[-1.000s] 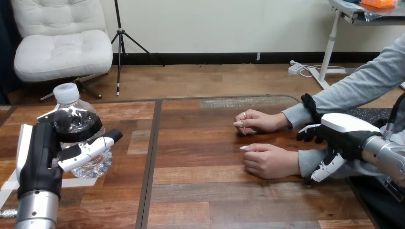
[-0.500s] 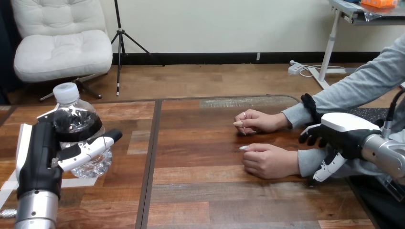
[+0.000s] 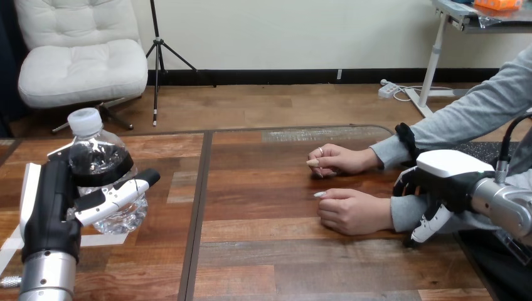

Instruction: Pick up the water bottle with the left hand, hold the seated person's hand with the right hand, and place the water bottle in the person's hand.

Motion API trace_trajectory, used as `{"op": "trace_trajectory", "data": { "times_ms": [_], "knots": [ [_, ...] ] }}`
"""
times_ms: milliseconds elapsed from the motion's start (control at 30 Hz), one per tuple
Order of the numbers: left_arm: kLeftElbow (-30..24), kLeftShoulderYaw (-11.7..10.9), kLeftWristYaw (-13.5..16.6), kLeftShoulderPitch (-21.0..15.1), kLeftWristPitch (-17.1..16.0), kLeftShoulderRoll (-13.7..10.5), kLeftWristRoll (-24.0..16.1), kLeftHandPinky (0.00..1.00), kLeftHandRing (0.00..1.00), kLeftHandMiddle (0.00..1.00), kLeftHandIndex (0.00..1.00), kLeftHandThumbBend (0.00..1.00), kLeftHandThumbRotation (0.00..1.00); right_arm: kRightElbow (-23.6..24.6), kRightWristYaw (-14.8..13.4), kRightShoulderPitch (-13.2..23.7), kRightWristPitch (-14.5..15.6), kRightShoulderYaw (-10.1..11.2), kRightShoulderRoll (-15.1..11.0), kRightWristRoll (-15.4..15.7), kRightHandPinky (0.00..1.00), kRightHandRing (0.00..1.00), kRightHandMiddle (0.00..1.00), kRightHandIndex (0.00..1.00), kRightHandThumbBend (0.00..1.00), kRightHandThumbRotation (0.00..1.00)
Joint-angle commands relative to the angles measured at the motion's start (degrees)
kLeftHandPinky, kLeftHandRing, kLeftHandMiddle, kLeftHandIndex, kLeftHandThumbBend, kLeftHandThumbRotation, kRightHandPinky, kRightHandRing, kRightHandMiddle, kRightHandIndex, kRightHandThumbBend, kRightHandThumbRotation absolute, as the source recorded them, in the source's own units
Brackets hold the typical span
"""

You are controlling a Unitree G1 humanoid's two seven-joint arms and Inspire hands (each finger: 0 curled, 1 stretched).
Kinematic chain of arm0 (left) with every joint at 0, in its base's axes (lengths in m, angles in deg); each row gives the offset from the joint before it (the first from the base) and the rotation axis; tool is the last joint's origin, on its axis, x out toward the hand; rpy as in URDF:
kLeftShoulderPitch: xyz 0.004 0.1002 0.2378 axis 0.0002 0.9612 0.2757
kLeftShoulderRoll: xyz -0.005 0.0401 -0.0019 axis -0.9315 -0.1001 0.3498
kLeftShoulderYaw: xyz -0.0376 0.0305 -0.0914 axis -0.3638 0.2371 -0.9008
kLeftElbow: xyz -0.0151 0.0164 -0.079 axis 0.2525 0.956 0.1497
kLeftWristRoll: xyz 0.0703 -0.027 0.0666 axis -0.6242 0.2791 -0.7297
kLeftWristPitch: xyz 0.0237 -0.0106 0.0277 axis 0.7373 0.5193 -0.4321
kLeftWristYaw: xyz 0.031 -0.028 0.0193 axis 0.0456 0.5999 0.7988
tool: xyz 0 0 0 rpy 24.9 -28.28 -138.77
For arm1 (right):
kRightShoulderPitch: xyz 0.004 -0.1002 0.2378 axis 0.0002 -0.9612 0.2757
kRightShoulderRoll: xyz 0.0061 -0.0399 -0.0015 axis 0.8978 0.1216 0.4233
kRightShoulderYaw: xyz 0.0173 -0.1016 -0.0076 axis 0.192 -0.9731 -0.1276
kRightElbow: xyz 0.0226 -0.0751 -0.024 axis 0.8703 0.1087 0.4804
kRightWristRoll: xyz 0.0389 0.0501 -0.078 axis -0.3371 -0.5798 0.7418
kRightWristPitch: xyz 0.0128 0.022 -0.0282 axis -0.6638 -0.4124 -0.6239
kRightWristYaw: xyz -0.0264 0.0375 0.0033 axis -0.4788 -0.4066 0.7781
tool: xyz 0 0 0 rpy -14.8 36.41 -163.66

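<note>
The left hand (image 3: 49,210) points forward, held level, at the table's (image 3: 282,263) left side, its fingers curled round the middle of the water bottle (image 3: 100,164) and its thumb (image 3: 119,193) stretched across the bottle's front, so the hand is clamped on it. The bottle is upright, clear, with a white cap (image 3: 85,120); its base sits low by a strip of white tape (image 3: 95,239), and I cannot tell whether it is touching the wood. Across the table, the right hand (image 3: 446,179) hangs over the grey sleeve (image 3: 404,212) of the person's nearer arm, just behind the wrist; whether it grips the arm I cannot tell. The person's nearer hand (image 3: 354,212) rests knuckles-up on the table, and the farther hand (image 3: 342,160) lies just beyond it, both well apart from the bottle.
</note>
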Motion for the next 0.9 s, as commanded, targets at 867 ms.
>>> {"op": "trace_trajectory", "data": {
  "times_ms": [867],
  "knots": [
    [-3.1, -0.4, -0.2, -2.4, -2.3, -0.8, 0.1, 0.3, 0.35, 0.39, 0.41, 0.69, 0.0, -0.7, -0.6, 6.6, 0.1, -4.7, 2.7, 3.4, 0.59, 0.71, 0.74, 0.74, 0.93, 0.38]
  ]
}}
